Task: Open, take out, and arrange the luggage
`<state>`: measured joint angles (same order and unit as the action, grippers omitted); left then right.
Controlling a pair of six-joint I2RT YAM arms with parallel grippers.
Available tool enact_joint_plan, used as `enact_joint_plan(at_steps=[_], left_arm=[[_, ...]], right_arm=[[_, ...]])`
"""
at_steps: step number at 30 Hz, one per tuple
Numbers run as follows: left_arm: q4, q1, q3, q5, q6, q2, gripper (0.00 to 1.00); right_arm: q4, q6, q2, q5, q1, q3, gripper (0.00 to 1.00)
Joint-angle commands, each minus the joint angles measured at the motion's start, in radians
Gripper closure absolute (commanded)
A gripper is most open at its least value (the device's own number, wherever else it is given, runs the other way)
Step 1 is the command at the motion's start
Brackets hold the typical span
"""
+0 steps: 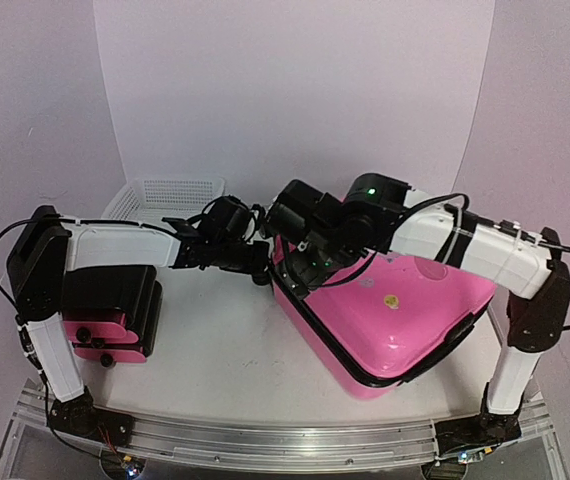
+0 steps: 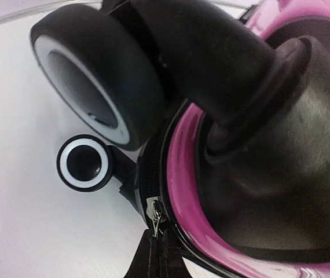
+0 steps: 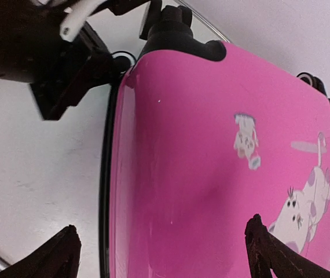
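Looks like unzipping the luggage (image 1: 395, 310).
Left gripper (image 2: 155, 246) pinches the zipper pull (image 2: 153, 209); right gripper (image 3: 162, 246) hangs wide open just above the luggage. Next, I think: tug the zip along.

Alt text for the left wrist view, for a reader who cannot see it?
The left gripper, shut, pinches the metal zipper pull at the corner of the pink luggage. Just above, a black wheel with a white ring fills the upper frame, over a white table.
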<state>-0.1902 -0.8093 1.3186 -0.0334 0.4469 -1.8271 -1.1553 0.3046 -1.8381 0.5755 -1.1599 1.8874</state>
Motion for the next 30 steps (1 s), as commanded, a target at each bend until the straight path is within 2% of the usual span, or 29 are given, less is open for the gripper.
enact_joint_plan(at_steps=[1, 4, 7, 9, 10, 11, 12, 13, 15, 20, 26, 30], left_arm=[[0.051, -0.102, -0.061, 0.097, 0.084, 0.127, 1.0], [0.06, -0.105, -0.106, 0.095, 0.094, 0.161, 1.0], [0.058, -0.099, -0.144, 0.072, 0.071, 0.187, 1.0], [0.058, -0.081, -0.174, 0.062, 0.071, 0.208, 1.0], [0.059, -0.067, -0.185, 0.063, 0.072, 0.215, 1.0], [0.059, -0.052, -0.197, 0.064, 0.072, 0.221, 1.0], [0.059, -0.039, -0.206, 0.064, 0.072, 0.226, 1.0], [0.059, -0.022, -0.216, 0.072, 0.071, 0.228, 1.0], [0.061, 0.013, -0.231, 0.082, 0.065, 0.227, 1.0], [0.095, 0.146, -0.224, 0.182, 0.037, 0.165, 1.0], [0.179, 0.214, -0.077, 0.349, -0.019, 0.001, 1.0], [0.293, 0.211, -0.117, 0.435, 0.013, -0.007, 1.0]], right_arm=[[-0.036, -0.212, -0.082, 0.224, 0.0, 0.059, 0.02], [-0.027, -0.245, -0.107, 0.289, 0.029, 0.046, 0.02], [0.022, -0.238, -0.053, 0.213, 0.071, -0.076, 0.06], [0.054, -0.218, 0.001, 0.151, 0.092, -0.17, 0.14], [0.073, -0.206, 0.033, 0.135, 0.099, -0.219, 0.21], [0.089, -0.194, 0.064, 0.133, 0.101, -0.264, 0.4], [0.106, -0.186, 0.097, 0.123, 0.101, -0.307, 0.54], [0.123, -0.186, 0.127, 0.103, 0.1, -0.353, 0.54], [0.143, -0.183, 0.182, 0.067, 0.106, -0.424, 0.49], [0.209, -0.221, 0.279, -0.059, 0.121, -0.56, 0.46], [0.218, -0.219, 0.3, -0.188, 0.149, -0.57, 0.44], [0.218, -0.17, 0.281, -0.34, 0.15, -0.465, 0.3]])
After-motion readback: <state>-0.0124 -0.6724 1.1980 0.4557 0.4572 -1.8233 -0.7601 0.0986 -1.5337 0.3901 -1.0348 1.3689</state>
